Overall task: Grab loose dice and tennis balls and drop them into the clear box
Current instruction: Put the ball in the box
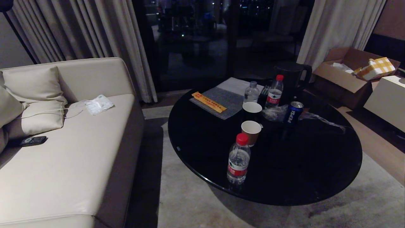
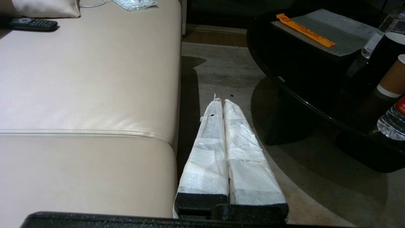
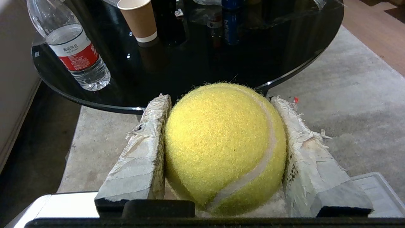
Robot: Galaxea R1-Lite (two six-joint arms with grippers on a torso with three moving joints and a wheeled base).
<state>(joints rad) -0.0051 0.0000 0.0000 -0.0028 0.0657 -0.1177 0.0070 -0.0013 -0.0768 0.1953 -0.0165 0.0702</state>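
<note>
Right wrist view: right tool grips tennis ball between both fingers, near black worktop; left tool closed, empty.

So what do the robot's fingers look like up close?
Each gripper has two long, flat fingers that narrow toward the tips, on a black base. The left gripper has fingers wrapped in clean white tape. The right gripper has fingers wrapped in greyer, frayed, torn tape.
</note>
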